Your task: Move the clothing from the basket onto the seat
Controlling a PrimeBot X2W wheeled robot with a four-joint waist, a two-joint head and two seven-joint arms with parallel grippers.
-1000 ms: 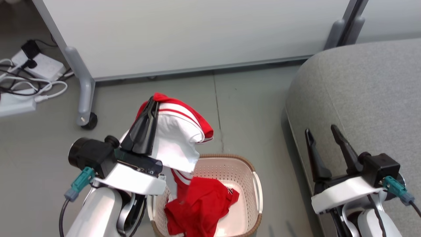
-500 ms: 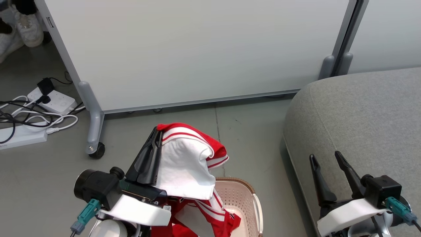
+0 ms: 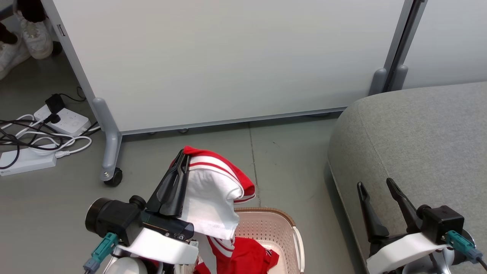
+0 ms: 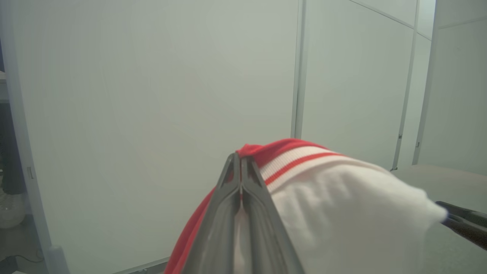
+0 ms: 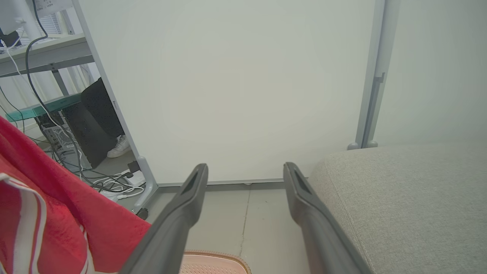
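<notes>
Barely shifted, clothing [image 3: 211, 198] drapes right from clamped left gripper [image 3: 185, 155].

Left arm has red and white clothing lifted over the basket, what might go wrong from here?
The left gripper pinches the clothing only by its striped edge, so it may slip out. Its lower end hangs into the basket and might snag the rim. Swinging toward the seat, it could catch the open right gripper.

Red-and-white clothing [image 4: 342, 205] pinched in left hand [image 4: 240, 160], pale partition panel [image 4: 152, 95] behind
</notes>
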